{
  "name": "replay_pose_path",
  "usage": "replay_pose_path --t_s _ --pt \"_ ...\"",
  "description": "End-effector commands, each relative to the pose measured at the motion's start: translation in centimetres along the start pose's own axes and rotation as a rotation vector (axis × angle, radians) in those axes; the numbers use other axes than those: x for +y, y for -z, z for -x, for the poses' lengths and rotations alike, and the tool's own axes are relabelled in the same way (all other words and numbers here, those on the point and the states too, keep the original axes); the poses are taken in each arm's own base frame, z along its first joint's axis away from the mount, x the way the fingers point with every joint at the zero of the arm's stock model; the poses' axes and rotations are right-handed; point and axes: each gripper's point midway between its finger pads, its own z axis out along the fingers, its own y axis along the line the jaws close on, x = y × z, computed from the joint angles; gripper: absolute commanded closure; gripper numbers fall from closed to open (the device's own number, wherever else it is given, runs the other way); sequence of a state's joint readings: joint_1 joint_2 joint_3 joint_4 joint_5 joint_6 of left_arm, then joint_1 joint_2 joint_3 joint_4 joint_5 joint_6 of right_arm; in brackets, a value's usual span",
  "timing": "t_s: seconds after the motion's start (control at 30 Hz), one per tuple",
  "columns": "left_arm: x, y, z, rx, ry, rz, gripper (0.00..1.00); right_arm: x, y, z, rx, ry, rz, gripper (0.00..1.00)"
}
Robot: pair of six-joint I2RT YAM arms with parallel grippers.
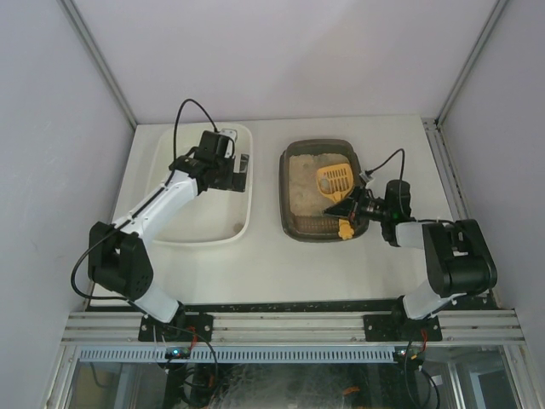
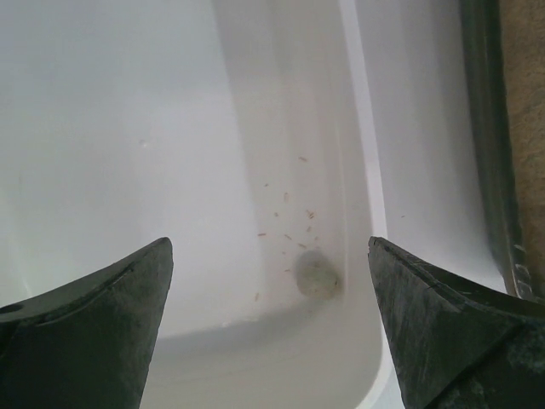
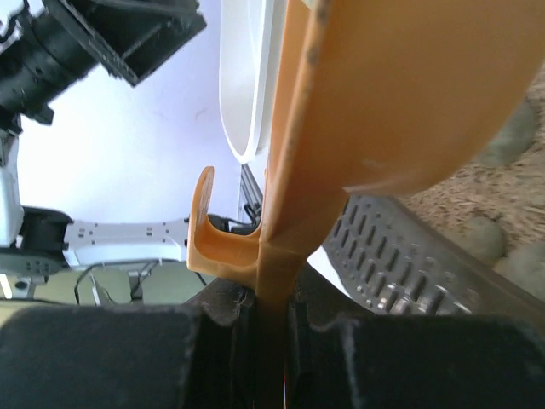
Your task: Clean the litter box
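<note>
One clump [image 2: 317, 274] lies in white tub [image 1: 192, 213], frame left. Litter box [image 1: 283, 196] centre-right; right gripper [image 1: 351, 209] clamped on yellow scoop [image 1: 335, 181] over litter. Left gripper [image 2: 269, 247] spread. Scooping step; next, probably: slide under another clump.

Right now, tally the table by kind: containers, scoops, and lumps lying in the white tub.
Containers: 2, the white tub and the litter box
Scoops: 1, the yellow scoop
Lumps in the white tub: 1, a grey lump
Total: 4
</note>
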State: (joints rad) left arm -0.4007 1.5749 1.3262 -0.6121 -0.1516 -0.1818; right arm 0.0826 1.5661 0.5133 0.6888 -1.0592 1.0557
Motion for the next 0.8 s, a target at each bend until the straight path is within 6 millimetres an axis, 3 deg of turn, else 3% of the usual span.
replay_pose_path --t_s 0.0,0.13,0.27,0.4,0.5,0.57,0.7,0.77 --pt "1.0 2.1 2.6 -0.087 -0.064 0.027 0.00 2.2 -1.4 -0.9 0.061 0.127 0.047 1.00" --pt "1.1 2.2 2.6 -0.092 -0.095 0.027 0.00 2.3 -0.1 1.2 -0.011 0.090 0.087 1.00" --pt "1.1 2.5 2.8 -0.098 -0.127 0.019 0.00 2.6 -1.5 -0.1 0.061 0.126 0.052 1.00" --pt "1.0 3.0 2.9 -0.100 -0.187 -0.025 0.00 3.1 -0.6 1.4 0.007 0.104 0.078 1.00" --pt "1.0 3.5 2.9 -0.083 -0.200 -0.127 0.00 3.8 -1.5 0.5 0.039 0.135 0.074 1.00" --pt "1.6 3.6 2.8 -0.033 -0.167 -0.175 0.00 4.0 -2.0 0.0 0.073 0.156 0.045 1.00" --pt "2.7 3.4 2.1 0.138 -0.108 -0.298 0.03 4.6 -0.9 2.1 0.015 0.108 0.091 1.00" --pt "3.4 3.4 1.8 0.181 -0.063 -0.351 0.01 5.8 -1.9 1.1 0.067 0.138 0.109 1.00"
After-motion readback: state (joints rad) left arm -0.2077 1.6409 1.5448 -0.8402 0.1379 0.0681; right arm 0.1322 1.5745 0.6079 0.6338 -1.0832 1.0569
